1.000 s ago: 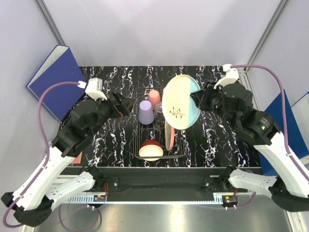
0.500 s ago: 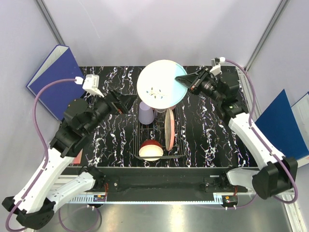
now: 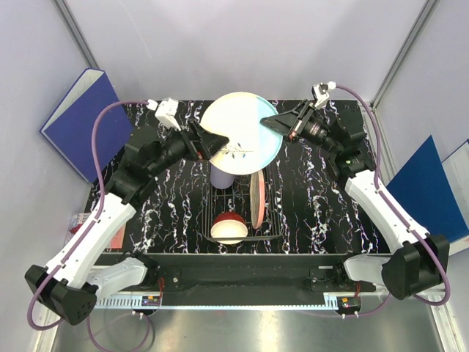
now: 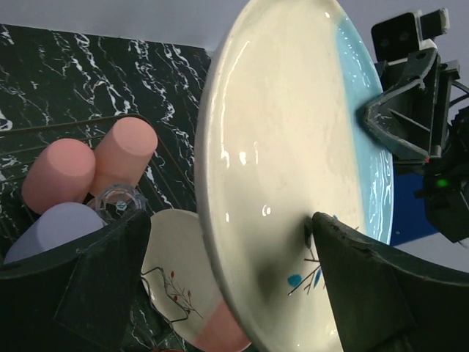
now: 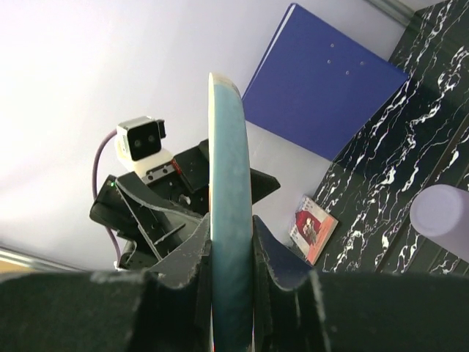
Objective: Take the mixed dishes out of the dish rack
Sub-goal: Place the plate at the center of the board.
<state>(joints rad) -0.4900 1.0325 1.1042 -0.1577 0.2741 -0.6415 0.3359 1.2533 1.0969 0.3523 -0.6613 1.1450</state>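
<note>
Holding a red bowl (image 3: 229, 227) at 6 o'clock, a salmon-pink plate (image 3: 258, 198) on edge and a lavender cup (image 3: 220, 178) toward 12, the dish rack (image 3: 268, 237) sat on the bench (image 3: 330, 205). Above its 12 o'clock end hung the blue-and-cream plate (image 3: 238, 126), the right pincer (image 3: 269, 122) clamped on its 3 o'clock rim and the left pincer (image 3: 212, 145) spread astride its 8 o'clock rim, with bench showing on either side.

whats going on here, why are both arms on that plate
The right claw is pinching the rim of the blue-and-cream plate, which is up in the air above the dish rack. The left claw sits open astride the plate's opposite edge, so it looks like a handover. A salmon-pink plate, a red bowl and a lavender cup are in the rack.
</note>
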